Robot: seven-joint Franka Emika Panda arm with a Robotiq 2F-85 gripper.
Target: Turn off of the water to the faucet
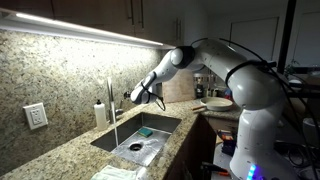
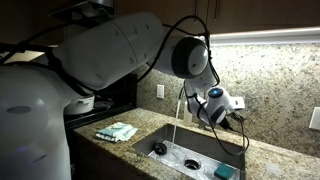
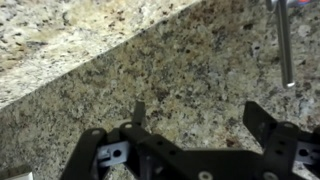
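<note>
The chrome faucet (image 1: 110, 97) stands behind the sink, and it also shows in an exterior view (image 2: 182, 98). A thin stream of water (image 1: 116, 128) falls from its spout into the basin, also visible in the exterior view from the opposite side (image 2: 176, 128). My gripper (image 1: 137, 96) hangs over the sink next to the faucet, a short way from it (image 2: 213, 106). In the wrist view the gripper (image 3: 200, 112) is open and empty, facing the granite wall. A slim chrome rod (image 3: 285, 45) shows at the upper right.
The steel sink (image 1: 160, 122) is set in a granite counter and holds a blue sponge (image 2: 225, 172). A white soap dispenser (image 1: 100, 113) stands by the faucet. A green cloth (image 2: 117, 131) lies on the counter. Wall outlets (image 1: 36, 116) sit on the backsplash.
</note>
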